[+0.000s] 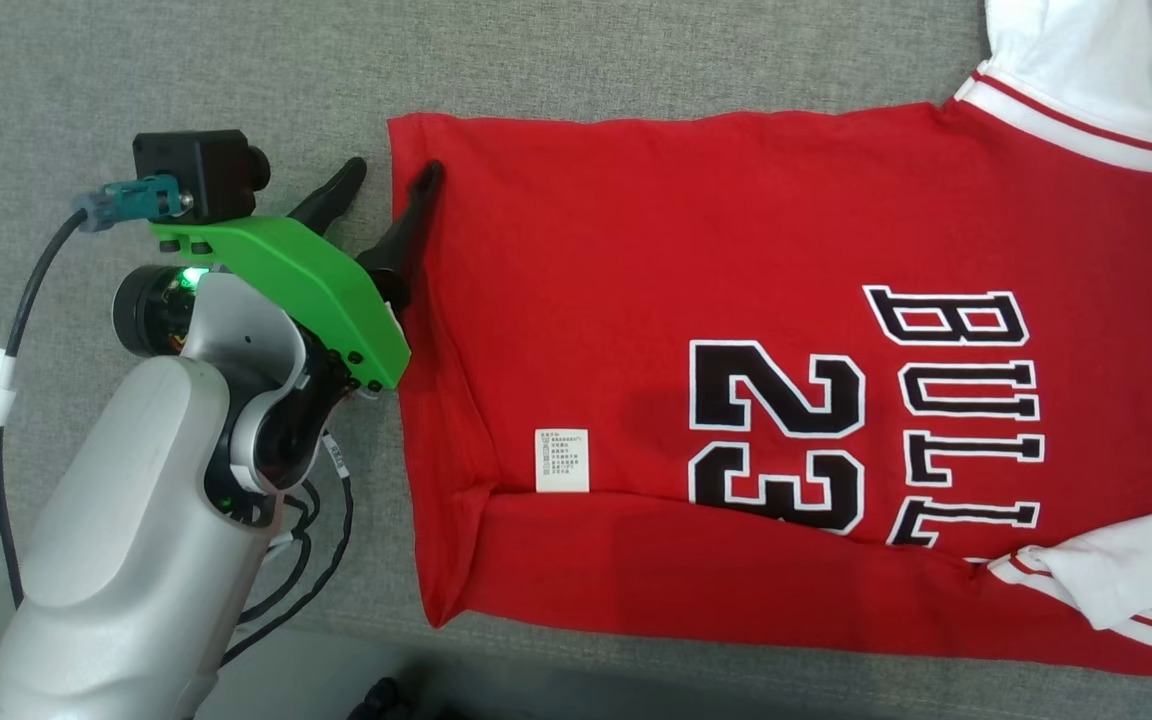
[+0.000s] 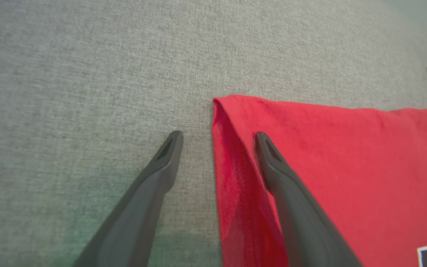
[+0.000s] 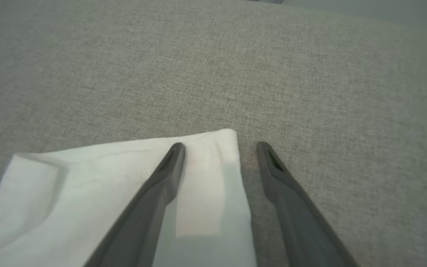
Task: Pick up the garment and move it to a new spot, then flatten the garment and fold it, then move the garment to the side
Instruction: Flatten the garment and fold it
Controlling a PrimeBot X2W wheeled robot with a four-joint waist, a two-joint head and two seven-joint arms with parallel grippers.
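**Lying flat: red Bulls jersey (image 1: 636, 300), both grippers released at its edges**

The grey fabric surface (image 1: 186, 60) covers the whole work area. The jersey, with a black number 23, is spread on it from the middle to the right edge of the head view. Its side nearer to the robot is folded over in a long strip. A white sleeve (image 3: 87, 178) lies on the grey fabric. The left gripper (image 1: 391, 175) holds nothing: one finger is over the red cloth, the other over bare surface, and the hem runs between them. The right gripper (image 3: 221, 148) is also spread wide, with the sleeve's edge between its fingers. A small white care label (image 1: 562, 460) sits beside the fold.
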